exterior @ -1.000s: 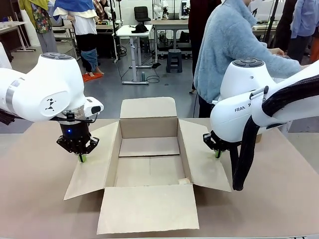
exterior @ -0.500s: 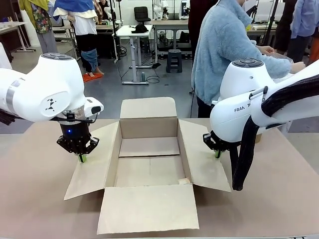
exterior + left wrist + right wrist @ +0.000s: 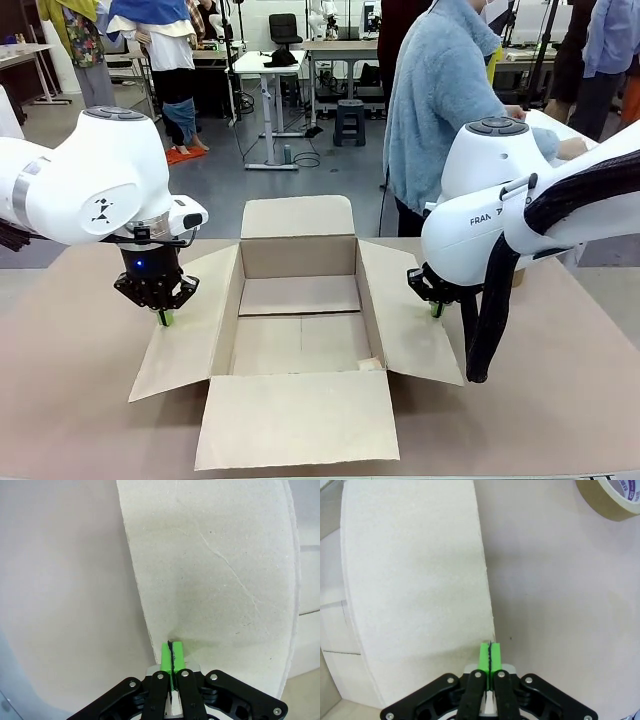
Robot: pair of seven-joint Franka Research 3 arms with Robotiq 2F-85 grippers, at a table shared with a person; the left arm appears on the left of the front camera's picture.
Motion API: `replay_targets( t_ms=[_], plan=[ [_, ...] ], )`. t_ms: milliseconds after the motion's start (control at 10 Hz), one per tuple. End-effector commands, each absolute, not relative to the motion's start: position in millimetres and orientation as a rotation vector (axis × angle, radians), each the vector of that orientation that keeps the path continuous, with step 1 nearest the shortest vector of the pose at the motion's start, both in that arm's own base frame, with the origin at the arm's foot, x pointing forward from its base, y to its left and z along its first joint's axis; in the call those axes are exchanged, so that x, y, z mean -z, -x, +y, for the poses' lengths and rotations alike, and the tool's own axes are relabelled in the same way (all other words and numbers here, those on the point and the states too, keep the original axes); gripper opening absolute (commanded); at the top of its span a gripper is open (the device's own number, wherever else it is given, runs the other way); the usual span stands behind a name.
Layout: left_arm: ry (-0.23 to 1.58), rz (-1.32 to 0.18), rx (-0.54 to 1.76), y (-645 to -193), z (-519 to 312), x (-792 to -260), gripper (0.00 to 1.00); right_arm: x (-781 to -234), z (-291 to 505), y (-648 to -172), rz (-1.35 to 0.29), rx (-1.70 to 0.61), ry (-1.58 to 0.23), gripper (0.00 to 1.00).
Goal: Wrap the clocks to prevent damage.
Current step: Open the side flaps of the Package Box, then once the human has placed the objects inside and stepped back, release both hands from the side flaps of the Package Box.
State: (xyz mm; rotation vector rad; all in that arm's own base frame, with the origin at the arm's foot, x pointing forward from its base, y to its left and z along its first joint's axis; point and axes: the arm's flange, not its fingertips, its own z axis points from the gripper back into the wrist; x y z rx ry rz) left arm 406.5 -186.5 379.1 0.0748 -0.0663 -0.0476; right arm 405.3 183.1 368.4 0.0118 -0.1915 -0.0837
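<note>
- Left claw (image 3: 163,318): points straight down over the left half of the desk (image 3: 70,400). Its green pads (image 3: 166,655) are pressed flat together with nothing between them.
- In the left wrist view the left claw (image 3: 171,652) has its tip at the outer edge of the left flap (image 3: 215,570). Contact with the flap cannot be confirmed.
- Right claw (image 3: 436,308): points down over the right half of the desk, jaws pressed together and gripping nothing.
- In the right wrist view the right claw (image 3: 490,652) has its tip at the outer edge of the right flap (image 3: 415,570).
- Cardboard box (image 3: 298,256): stands open at the middle of the desk, between the two claws. All four flaps are folded outward.
- The front flap (image 3: 297,418) lies flat toward the near edge. The rear flap (image 3: 298,215) stands up toward the far edge.
- Roll of tape (image 3: 612,497): brown, lying flat on bare desk on the outer side of the right flap, well apart from the right claw.
- Person (image 3: 440,100): in a light blue fleece, stands beyond the far edge, turned toward the right.
</note>
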Motion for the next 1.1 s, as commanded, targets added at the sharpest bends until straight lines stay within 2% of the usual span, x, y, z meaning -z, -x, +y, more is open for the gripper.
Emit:
replay_targets(
  t_ms=[0,1000],
  plan=[
    [-0.076,-0.064,0.048,-406.0,-186.3,-378.3,0.00,-368.2,183.6,-405.1,-0.194,0.091,-0.006,0.01],
    [-0.076,-0.064,0.048,-406.0,-186.3,-378.3,0.00,-368.2,183.6,-405.1,-0.194,0.091,-0.006,0.01]
  ],
)
